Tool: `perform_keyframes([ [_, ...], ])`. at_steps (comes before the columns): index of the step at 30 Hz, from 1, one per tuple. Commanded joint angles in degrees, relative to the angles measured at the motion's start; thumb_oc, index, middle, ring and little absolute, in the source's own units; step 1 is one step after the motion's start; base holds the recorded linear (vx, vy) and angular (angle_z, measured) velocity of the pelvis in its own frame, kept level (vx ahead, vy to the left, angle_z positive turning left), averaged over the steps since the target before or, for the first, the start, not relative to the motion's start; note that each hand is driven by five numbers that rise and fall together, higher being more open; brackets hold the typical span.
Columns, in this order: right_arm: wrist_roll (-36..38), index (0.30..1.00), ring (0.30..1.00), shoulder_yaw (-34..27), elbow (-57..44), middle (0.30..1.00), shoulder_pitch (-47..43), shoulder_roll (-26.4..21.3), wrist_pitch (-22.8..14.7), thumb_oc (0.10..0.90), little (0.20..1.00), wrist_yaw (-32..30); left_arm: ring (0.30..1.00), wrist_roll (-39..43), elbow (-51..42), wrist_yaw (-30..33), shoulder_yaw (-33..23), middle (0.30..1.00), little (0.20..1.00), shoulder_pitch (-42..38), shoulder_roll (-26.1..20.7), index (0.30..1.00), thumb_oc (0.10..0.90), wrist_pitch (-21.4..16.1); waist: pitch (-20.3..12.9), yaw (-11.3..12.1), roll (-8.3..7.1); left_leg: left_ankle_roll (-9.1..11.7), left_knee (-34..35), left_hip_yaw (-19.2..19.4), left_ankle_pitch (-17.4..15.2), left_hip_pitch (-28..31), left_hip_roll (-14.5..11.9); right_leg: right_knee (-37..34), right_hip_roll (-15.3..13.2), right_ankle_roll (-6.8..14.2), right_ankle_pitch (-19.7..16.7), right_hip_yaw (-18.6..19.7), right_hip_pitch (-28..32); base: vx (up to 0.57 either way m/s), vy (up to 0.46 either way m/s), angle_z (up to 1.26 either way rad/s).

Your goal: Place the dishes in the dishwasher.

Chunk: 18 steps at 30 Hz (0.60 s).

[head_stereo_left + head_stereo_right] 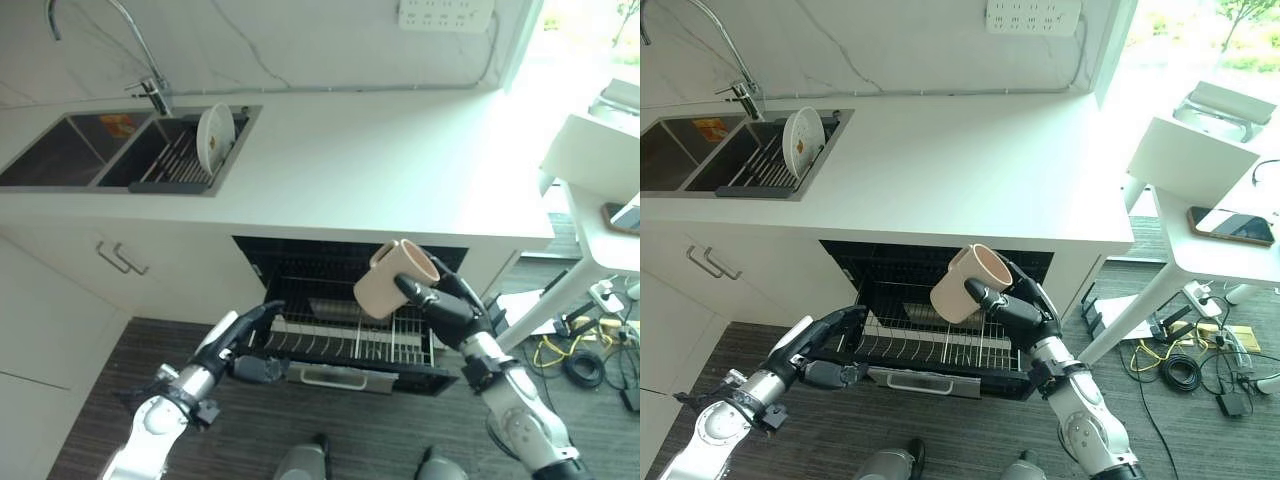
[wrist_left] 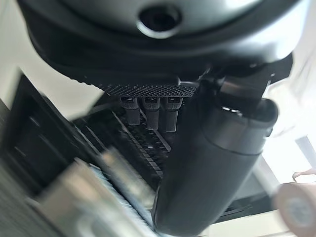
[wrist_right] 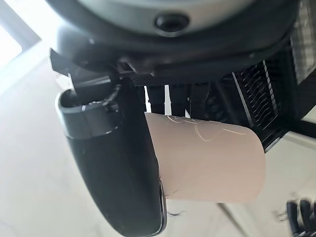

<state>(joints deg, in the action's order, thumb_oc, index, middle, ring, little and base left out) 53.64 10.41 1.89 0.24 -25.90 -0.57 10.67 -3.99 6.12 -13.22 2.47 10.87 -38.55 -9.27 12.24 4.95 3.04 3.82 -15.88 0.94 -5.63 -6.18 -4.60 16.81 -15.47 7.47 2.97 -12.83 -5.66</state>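
Note:
A beige mug is tilted in the air above the pulled-out dishwasher rack, and my right hand is shut on it from the right. In the right wrist view the mug lies between the thumb and the fingers. My left hand is open at the rack's front left corner, holding nothing; its thumb and straight fingers point toward the rack wires. A white plate stands upright in the sink's drying rack.
The double sink with its faucet is at the far left of the white counter. Cabinet doors sit left of the dishwasher. A white table and floor cables are at the right.

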Motion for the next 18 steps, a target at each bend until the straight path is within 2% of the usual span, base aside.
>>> perform_keyframes([
  [1, -2.97, 0.3, 0.3, -1.6, -2.85, 0.3, -5.05, -0.26, -3.51, 0.4, 0.3, 5.04, 0.9, -1.58, -2.0, 2.26, -2.09, 0.9, 0.9, -3.29, -3.29, 0.9, 0.8, -4.64, -3.54, -0.08, -0.74, -1.74, -1.3, 1.49, -6.0, 0.71, -0.15, 0.38, 0.8, 2.17, 6.45, 1.43, 1.32, 0.0, 0.0, 0.0],
  [7, -9.5, 0.3, 0.3, -0.75, 4.27, 0.3, -8.85, -3.48, -2.82, 0.4, 0.3, 4.24, 0.9, -10.32, 1.13, 4.53, 1.28, 0.9, 0.9, -5.37, -5.46, 0.9, 0.8, -3.36, -3.05, 0.59, -1.34, -1.41, -1.3, 2.15, -5.94, 0.32, -0.6, 0.38, 0.02, 2.62, 6.09, 0.31, 1.1, 0.06, -0.001, 0.02],
  [11, -14.07, 0.3, 0.3, -0.09, 7.39, 0.3, -11.62, -4.65, -1.93, 0.4, 0.3, 3.32, 0.9, -17.97, 1.38, 5.39, 3.36, 0.9, 0.9, -7.39, -6.64, 0.9, 0.8, -4.42, -2.33, 1.12, -1.68, -1.16, -1.3, 2.57, -5.63, -0.09, -1.05, 0.38, -0.76, 2.87, 5.65, -0.69, 1.02, 0.05, -0.009, 0.06],
  [14, -16.3, 0.3, 0.3, 1.22, 11.01, 0.3, -16.07, -6.89, -1.74, 0.4, 0.3, 1.99, 0.9, -18.34, 1.11, 5.78, 7.23, 0.9, 0.9, -11.2, -8.26, 0.9, 0.8, -3.76, -1.02, 1.88, -1.79, -0.91, -1.3, 2.36, -5.09, -1.09, -1.24, 0.38, -1.47, 3.16, 4.96, -1.2, 0.35, 0.03, 0.0, 0.16],
  [18, -17.24, 0.3, 0.3, 1.71, 13.42, 0.3, -19.39, -7.64, -1.16, 0.4, 0.3, 1.29, 0.9, -18.36, 1.19, 5.63, 8.79, 0.9, 0.9, -13.58, -8.54, 0.9, 0.8, -3.39, -0.03, 2.29, -1.63, -0.82, -1.3, 2.13, -4.65, -1.93, -1.19, 0.38, -1.74, 3.24, 4.52, -1.29, -0.37, -0.02, 0.004, 0.05],
])
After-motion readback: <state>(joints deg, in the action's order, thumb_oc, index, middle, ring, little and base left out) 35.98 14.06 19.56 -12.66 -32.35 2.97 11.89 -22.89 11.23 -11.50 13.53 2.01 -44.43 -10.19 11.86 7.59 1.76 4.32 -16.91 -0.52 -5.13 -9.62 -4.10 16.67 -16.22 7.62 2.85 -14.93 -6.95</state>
